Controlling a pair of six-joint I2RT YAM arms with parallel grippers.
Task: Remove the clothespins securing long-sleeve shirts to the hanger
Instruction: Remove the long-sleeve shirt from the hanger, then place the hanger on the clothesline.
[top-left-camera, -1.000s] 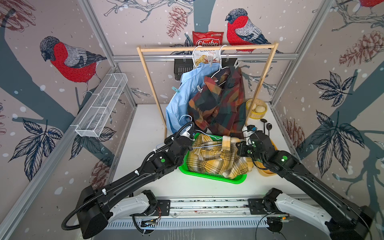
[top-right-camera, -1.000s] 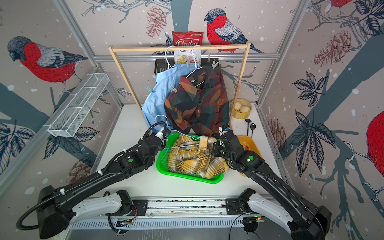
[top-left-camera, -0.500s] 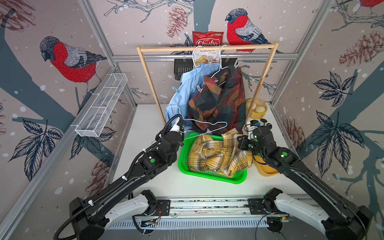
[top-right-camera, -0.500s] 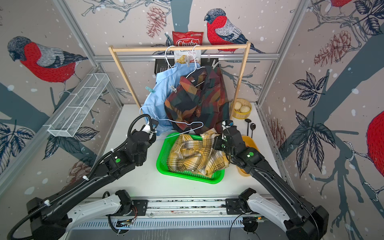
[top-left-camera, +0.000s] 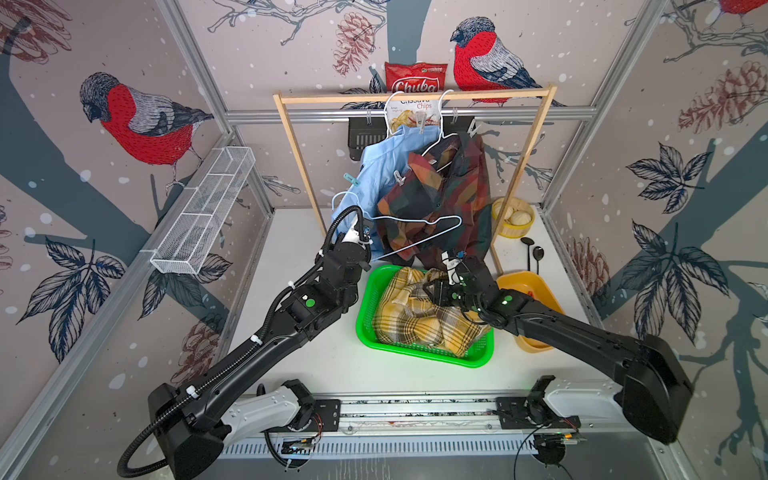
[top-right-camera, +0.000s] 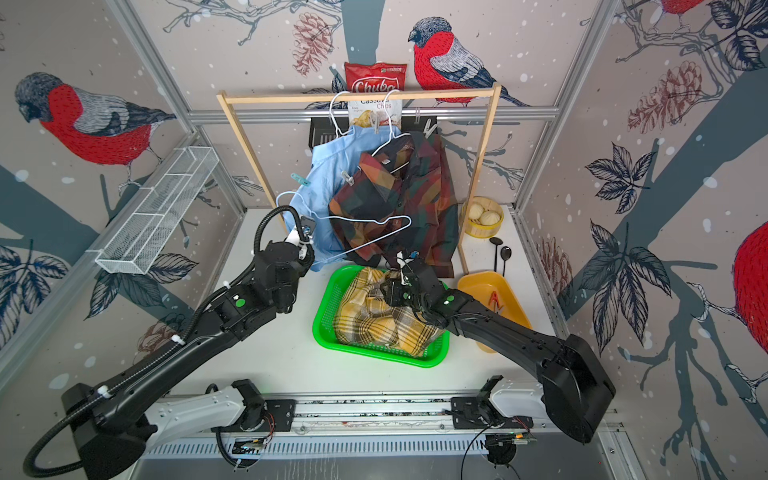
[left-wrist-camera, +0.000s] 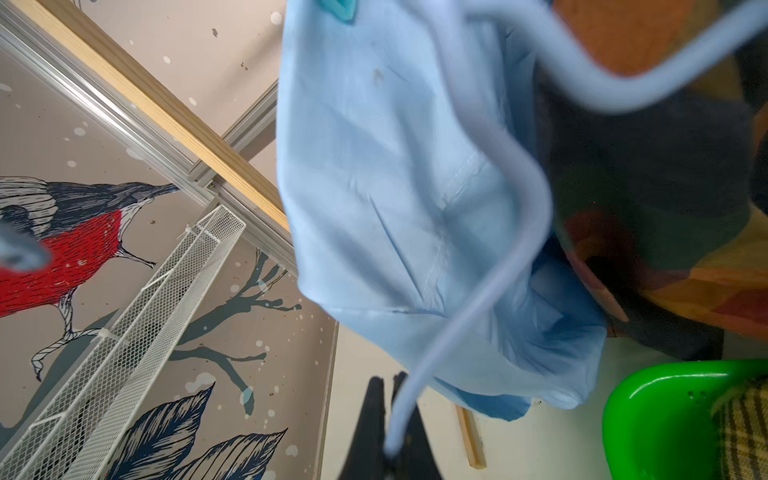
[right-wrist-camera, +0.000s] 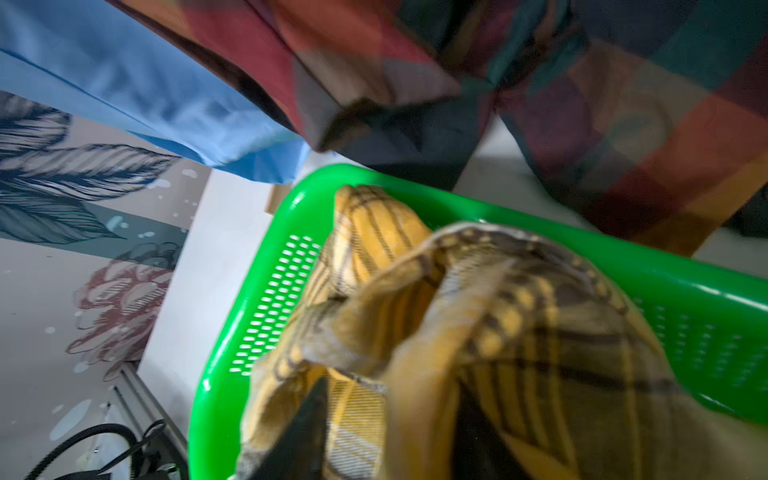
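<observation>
My left end effector (left-wrist-camera: 390, 395) is clamping shut on the thin end of a white wire hanger (left-wrist-camera: 534, 199), holding it just in front of the light blue shirt (top-left-camera: 382, 166). The teal clothespin (top-left-camera: 351, 179) and a grey clothespin (top-left-camera: 399, 178) are sitting on that shirt, well above this end effector. My right end effector (right-wrist-camera: 390, 419), its fingers standing apart, is reaching into the green basket (top-left-camera: 368, 332), with the yellow plaid shirt (top-left-camera: 415, 320) bunching between and beneath them.

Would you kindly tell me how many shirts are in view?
3. A light blue shirt hangs from the wooden rail, a dark plaid shirt hangs beside it, and a yellow plaid shirt lies in the green basket. More could be hidden behind them.
</observation>
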